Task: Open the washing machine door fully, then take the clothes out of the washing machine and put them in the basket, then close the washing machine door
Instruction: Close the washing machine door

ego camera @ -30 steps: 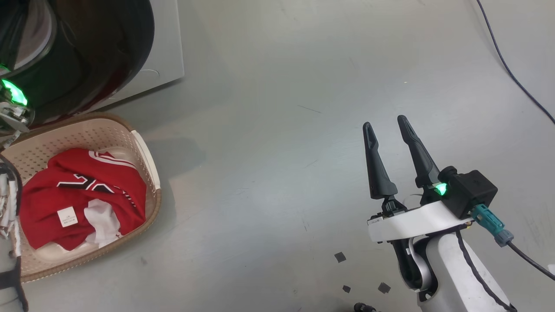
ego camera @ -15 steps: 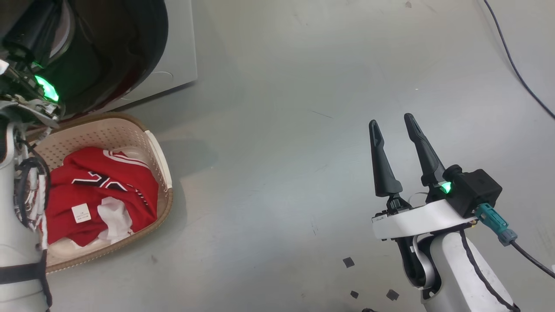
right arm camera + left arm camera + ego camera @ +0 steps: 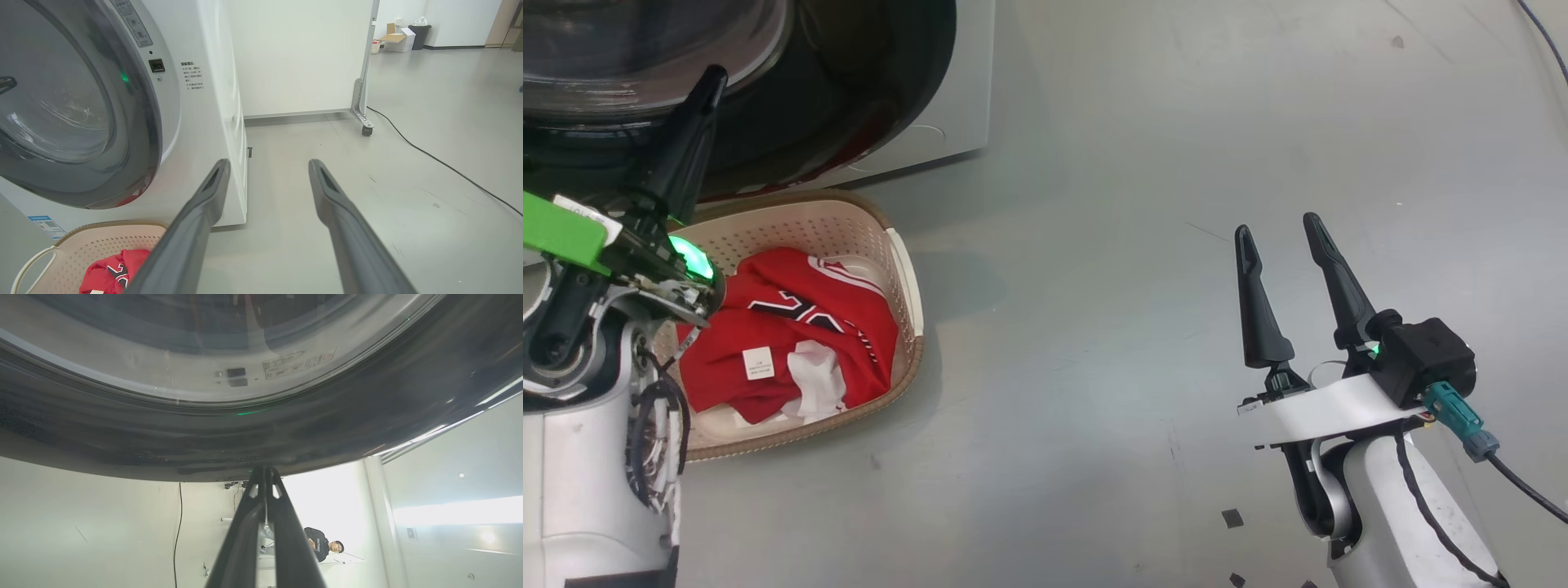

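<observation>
**Door Left to Be Pushed Shut**

The right gripper point(image 3: 1276, 229), lower right, is held open and empty. The left gripper point(image 3: 712, 82), at left, is closed on nothing, and its tips seem to touch the door point(image 3: 866, 98) at upper left. The clothes point(image 3: 800, 343) are seen in the basket point(image 3: 907, 286) beneath. The door is judged heavy, stiff and slippery, so its black rim, not the glass, should be pushed.

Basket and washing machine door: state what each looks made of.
Basket: apparently moulded plastic, matte cream, going by the regular punched holes; the brown rim looks woven, possibly a moulded imitation. Washing machine door: glossy black rim, likely plastic, showing sharp reflections; clear bulging centre, probably glass.
</observation>
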Controlling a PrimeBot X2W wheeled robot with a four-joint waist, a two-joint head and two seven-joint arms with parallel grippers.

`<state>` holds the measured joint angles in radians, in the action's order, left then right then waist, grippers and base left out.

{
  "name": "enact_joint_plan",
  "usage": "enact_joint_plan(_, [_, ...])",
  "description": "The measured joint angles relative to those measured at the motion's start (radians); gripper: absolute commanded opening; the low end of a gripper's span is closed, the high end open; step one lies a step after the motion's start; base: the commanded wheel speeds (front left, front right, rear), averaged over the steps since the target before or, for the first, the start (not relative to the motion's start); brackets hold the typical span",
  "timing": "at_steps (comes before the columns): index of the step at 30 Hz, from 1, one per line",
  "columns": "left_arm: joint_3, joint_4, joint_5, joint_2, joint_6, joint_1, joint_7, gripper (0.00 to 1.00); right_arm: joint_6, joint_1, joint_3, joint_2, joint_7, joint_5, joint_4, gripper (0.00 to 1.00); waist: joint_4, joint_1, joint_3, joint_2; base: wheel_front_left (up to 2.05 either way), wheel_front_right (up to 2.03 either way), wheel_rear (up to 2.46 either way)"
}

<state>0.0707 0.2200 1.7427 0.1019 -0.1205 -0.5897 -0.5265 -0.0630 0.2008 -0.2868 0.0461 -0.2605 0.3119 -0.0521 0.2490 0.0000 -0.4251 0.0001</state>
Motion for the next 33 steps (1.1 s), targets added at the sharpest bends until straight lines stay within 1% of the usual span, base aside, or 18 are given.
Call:
enact_joint_plan(5, [0.026, -0.046, 0.026, -0.031, 0.000, 0.079, 0.015, 0.00, 0.001, -0.001, 0.016, 0.000, 0.000, -0.015, -0.009, 1.00, -0.049, 0.0000, 0.015, 0.0000, 0.00, 0.00, 0.00])
enact_joint_plan(10, [0.051, -0.132, 0.033, -0.054, 0.000, 0.149, 0.028, 0.00, 0.003, -0.006, 0.032, 0.003, 0.000, -0.026, -0.017, 1.00, -0.097, 0.0000, 0.033, 0.0000, 0.00, 0.00, 0.00])
enact_joint_plan(17, [0.063, -0.205, 0.034, -0.064, 0.000, 0.264, 0.049, 0.00, 0.012, -0.017, 0.044, 0.008, 0.000, -0.043, -0.029, 1.00, -0.155, 0.0000, 0.060, 0.0000, 0.00, 0.00, 0.00])
enact_joint_plan(18, [0.063, -0.212, 0.034, -0.065, 0.000, 0.278, 0.053, 0.24, 0.012, -0.023, 0.047, 0.008, 0.000, -0.043, -0.030, 1.00, -0.162, 0.0000, 0.064, 0.0000, 0.00, 0.00, 0.00])
enact_joint_plan(19, [0.063, -0.221, 0.034, -0.067, 0.000, 0.292, 0.055, 0.33, 0.012, -0.028, 0.050, 0.009, 0.000, -0.043, -0.032, 1.00, -0.169, 0.0000, 0.069, 0.0000, 0.00, 0.00, 0.00])
enact_joint_plan(20, [0.063, -0.229, 0.034, -0.067, 0.000, 0.305, 0.059, 0.49, 0.012, -0.030, 0.052, 0.009, 0.000, -0.043, -0.035, 1.00, -0.175, 0.0000, 0.073, -0.0001, 0.00, 0.00, 0.00])
enact_joint_plan(21, [0.063, -0.236, 0.033, -0.068, 0.000, 0.319, 0.063, 0.81, 0.015, -0.030, 0.054, 0.009, 0.000, -0.045, -0.037, 1.00, -0.181, 0.0000, 0.077, 0.0000, 0.00, 0.00, 0.00])
enact_joint_plan(22, [0.062, -0.241, 0.032, -0.068, 0.000, 0.331, 0.070, 1.00, 0.017, -0.030, 0.056, 0.009, 0.000, -0.049, -0.038, 1.00, -0.187, 0.0000, 0.082, 0.0000, 0.00, 0.00, 0.00])
enact_joint_plan(26, [0.063, -0.264, -0.010, -0.068, 0.000, 0.371, 0.106, 1.00, 0.020, -0.036, 0.063, 0.011, 0.000, -0.052, -0.043, 1.00, -0.206, 0.0000, 0.102, 0.0000, 0.00, 0.00, 0.00])
enact_joint_plan(29, [0.061, -0.270, -0.121, -0.068, 0.000, 0.390, 0.155, 1.00, 0.021, -0.053, 0.072, 0.012, 0.000, -0.060, -0.052, 1.00, -0.219, 0.0000, 0.119, -0.0001, 0.00, 0.00, 0.00])
enact_joint_plan(31, [0.063, -0.272, -0.232, -0.068, 0.000, 0.401, 0.210, 1.00, 0.021, -0.062, 0.075, 0.014, 0.000, -0.060, -0.054, 1.00, -0.227, 0.0000, 0.131, -0.0001, 0.00, 0.00, 0.00])
enact_joint_plan(33, [0.063, -0.279, -0.312, -0.065, 0.000, 0.409, 0.254, 1.00, 0.021, -0.067, 0.076, 0.014, 0.000, -0.062, -0.058, 1.00, -0.234, 0.0000, 0.143, 0.0000, 0.00, 0.00, 0.00])
